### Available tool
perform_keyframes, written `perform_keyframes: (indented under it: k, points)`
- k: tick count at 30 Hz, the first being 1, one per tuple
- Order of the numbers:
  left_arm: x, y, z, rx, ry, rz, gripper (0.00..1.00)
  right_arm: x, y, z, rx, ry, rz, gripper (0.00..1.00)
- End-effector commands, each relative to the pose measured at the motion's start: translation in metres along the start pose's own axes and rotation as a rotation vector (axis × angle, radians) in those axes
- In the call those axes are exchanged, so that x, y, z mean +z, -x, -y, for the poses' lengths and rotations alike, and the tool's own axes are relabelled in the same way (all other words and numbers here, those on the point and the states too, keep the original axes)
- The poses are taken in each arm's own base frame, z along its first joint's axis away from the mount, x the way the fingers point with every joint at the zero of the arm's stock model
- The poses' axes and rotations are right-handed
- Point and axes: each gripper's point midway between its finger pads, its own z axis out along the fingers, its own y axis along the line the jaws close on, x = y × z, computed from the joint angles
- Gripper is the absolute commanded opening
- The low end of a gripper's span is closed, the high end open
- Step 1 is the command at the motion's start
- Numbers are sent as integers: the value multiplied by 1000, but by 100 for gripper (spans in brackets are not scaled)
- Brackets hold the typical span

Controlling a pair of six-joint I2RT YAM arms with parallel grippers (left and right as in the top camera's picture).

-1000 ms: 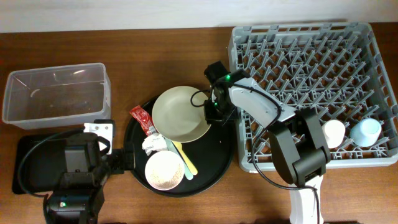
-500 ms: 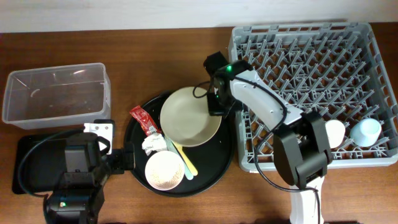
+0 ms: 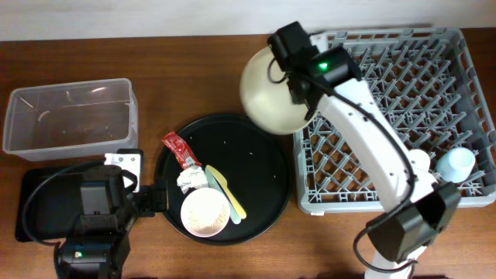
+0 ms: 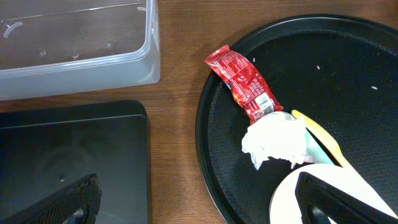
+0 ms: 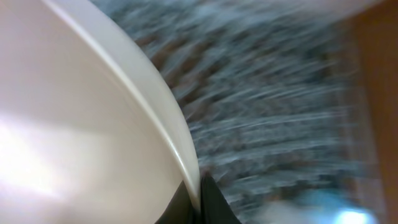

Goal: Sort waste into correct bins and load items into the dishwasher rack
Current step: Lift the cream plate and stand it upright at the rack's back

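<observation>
table: smooth wood | tub: clear plastic | rack: grey plastic | plate-bowl: glossy cream

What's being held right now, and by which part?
The right end effector pinches the cream plate-bowl by its rim; the left end effector is open and empty.

A red packet lies across the round tray's left rim, its lower end touching a tissue wad. A yellow utensil and a bowl sit just beside the wad. On the bench to the left are a clear tub and a flat black tray.
</observation>
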Motion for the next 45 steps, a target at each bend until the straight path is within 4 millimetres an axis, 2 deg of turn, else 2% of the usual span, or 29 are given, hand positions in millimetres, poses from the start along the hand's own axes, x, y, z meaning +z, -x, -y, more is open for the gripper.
perform_keyframes:
  k: [1, 4, 8, 12, 15, 19, 24, 27, 32, 36, 40, 43, 45]
  points:
    - [-3, 5, 2, 16, -12, 18, 99, -15, 29, 106, 25, -480, 128, 4]
    - [-3, 5, 2, 16, -12, 18, 99, 5, 28, 134, -12, -531, 66, 4]
    - [-3, 5, 2, 16, -12, 18, 99, 26, 30, 190, 42, -627, 23, 4]
    - [-3, 5, 2, 16, -12, 18, 99, 30, 42, 247, -9, -762, -9, 4]
    - [-3, 5, 2, 16, -12, 18, 99, 30, 59, 267, -65, -798, -1, 4]
    - [-3, 5, 2, 16, -12, 18, 99, 25, 78, 278, -59, -816, 59, 4]
    - [-3, 5, 2, 16, -12, 18, 99, 29, 78, 276, -58, -820, 56, 4]
    - [-3, 5, 2, 15, -12, 18, 99, 45, 72, 277, -74, -842, 9, 4]
    - [-3, 5, 2, 16, -12, 18, 99, 72, 47, 302, -71, -937, -127, 4]
    - [-3, 5, 2, 15, -12, 18, 99, 88, 37, 311, -65, -946, -163, 4]
    - [-3, 5, 2, 16, -12, 18, 99, 114, 21, 326, -56, -947, -215, 4]
    - [-3, 5, 2, 16, -12, 18, 99, 123, 11, 337, -1, -963, -222, 4]
    - [-3, 5, 2, 16, -12, 18, 99, 127, 11, 335, -3, -957, -222, 4]
